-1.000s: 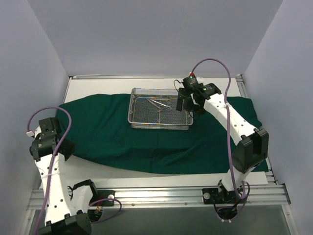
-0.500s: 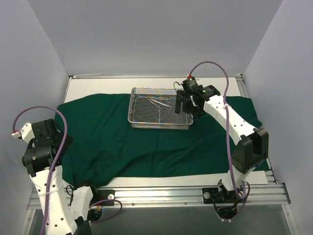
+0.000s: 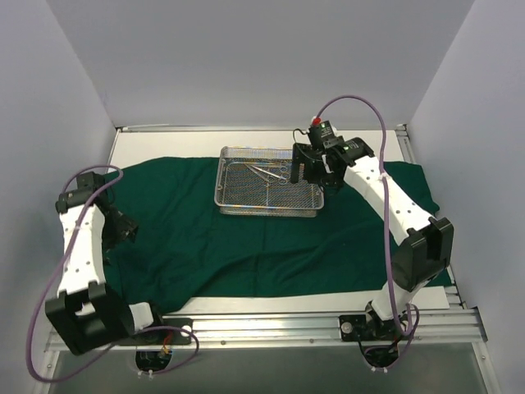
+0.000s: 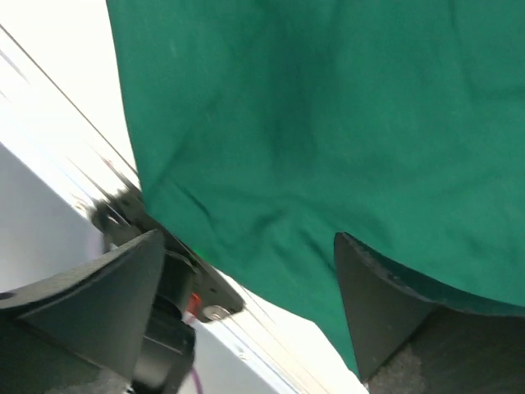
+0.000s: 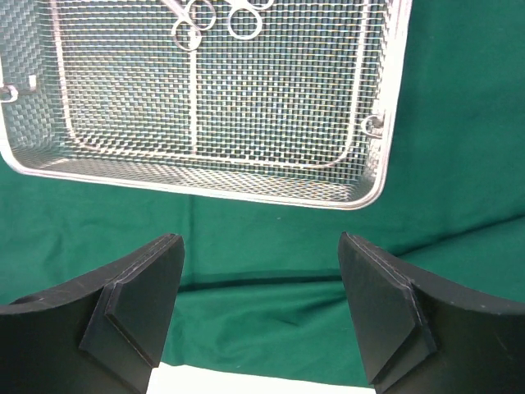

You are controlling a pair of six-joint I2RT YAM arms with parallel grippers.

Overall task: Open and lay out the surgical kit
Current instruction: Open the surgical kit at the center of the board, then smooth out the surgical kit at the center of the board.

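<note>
- The green cloth [image 3: 246, 238] lay spread across the white counter [image 3: 164, 144]. The wire-mesh tray [image 3: 267, 213] sat on it toward the far middle, with the slim instruments [image 3: 269, 172] inside, in its far half.
- The right pincer [image 3: 308, 168] hung at the tray's right end, spread wide and holding nothing, its fingers over cloth just short of the rim.
- The left pincer [image 4: 250, 304] hovered over the cloth's left edge, also spread and empty.
- To my eye the risk on the right was a clipped rim: a low or crooked reach for the instruments could shove the tray and scatter them.
- On the left, a pinch and pull of the cloth might drag the tray along with it, or catch the hem on the near rail [image 3: 271, 324].
</note>
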